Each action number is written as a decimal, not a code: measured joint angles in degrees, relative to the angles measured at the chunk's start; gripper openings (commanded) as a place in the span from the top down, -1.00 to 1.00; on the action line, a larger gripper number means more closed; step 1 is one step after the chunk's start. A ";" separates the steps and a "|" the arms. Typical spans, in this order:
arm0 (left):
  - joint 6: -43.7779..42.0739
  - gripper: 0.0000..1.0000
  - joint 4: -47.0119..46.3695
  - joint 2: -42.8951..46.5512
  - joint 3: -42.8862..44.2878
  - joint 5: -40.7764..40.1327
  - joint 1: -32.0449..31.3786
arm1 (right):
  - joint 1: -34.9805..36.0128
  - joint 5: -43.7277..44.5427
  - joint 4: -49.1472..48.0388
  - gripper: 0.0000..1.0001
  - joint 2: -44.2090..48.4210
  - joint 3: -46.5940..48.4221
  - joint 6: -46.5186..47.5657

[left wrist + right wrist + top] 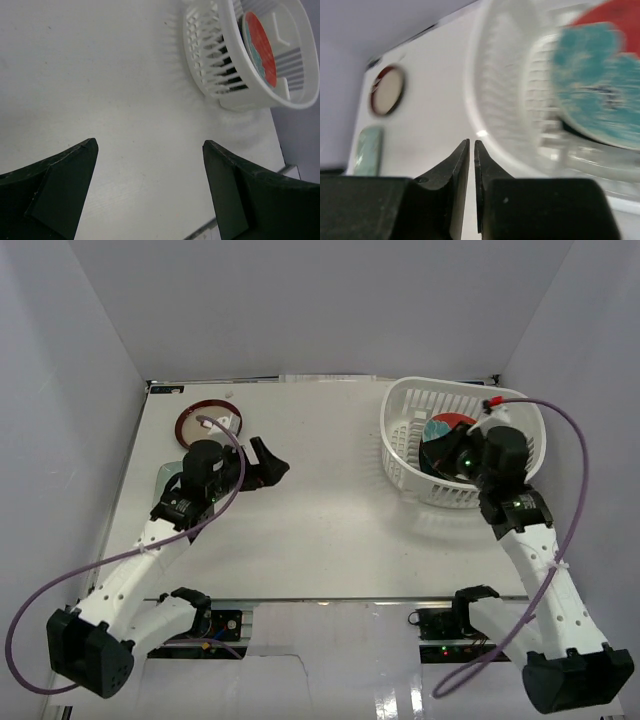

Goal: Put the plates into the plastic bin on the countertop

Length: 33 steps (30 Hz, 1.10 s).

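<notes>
While the desk [320, 540] has the plastic bin [400, 468] in its far right corner, red-teal floral plate [260, 45] inside on darker ones I can't make out, the cream plate [195, 426] waits far left, pale-green plate [367, 150] half hidden under the left arm [150, 540]. Left jaws gape, likely for it; right jaws sit together over the bin.

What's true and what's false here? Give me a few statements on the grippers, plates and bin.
1. The left gripper is open and empty. True.
2. The right gripper holds a plate. False: its fingers are shut on nothing.
3. The dark-rimmed cream plate lies in the plastic bin. False: it sits on the countertop, outside the bin.
4. The red-teal plate is inside the bin. True.
</notes>
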<state>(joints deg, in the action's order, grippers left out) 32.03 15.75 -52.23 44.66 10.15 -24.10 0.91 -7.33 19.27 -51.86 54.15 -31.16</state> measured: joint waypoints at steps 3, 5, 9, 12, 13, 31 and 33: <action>0.20 -0.90 -1.36 -6.88 4.96 -2.32 2.80 | 17.62 -0.09 -3.69 0.58 1.20 -1.14 0.35; 1.01 -0.89 -2.56 -11.13 8.00 -2.23 7.48 | 25.07 1.42 -5.27 0.53 1.22 -2.93 0.66; 3.63 -0.84 -6.80 -21.00 13.20 -0.46 19.67 | 38.16 4.63 -7.67 0.18 0.24 -8.04 1.51; 6.34 -0.79 -11.23 -28.61 14.82 2.38 27.67 | 45.11 6.32 -10.88 -0.16 -0.15 -12.20 2.05; 7.37 -0.76 -12.74 -30.99 14.75 3.21 30.38 | 46.62 6.62 -11.85 -0.19 -0.28 -13.60 2.19; -2.14 -0.51 -9.11 -63.34 39.17 11.63 48.06 | 53.59 8.35 -20.61 -0.23 -0.09 -22.18 3.76; -2.93 -0.44 -8.59 -66.40 41.42 13.38 48.43 | 53.59 8.92 -20.72 -0.23 -0.11 -22.18 3.78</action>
<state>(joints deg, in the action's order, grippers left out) 29.10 7.16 -118.63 86.08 23.53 24.34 54.50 1.58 -1.45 -51.96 31.97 -27.38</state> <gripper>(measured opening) 0.756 0.613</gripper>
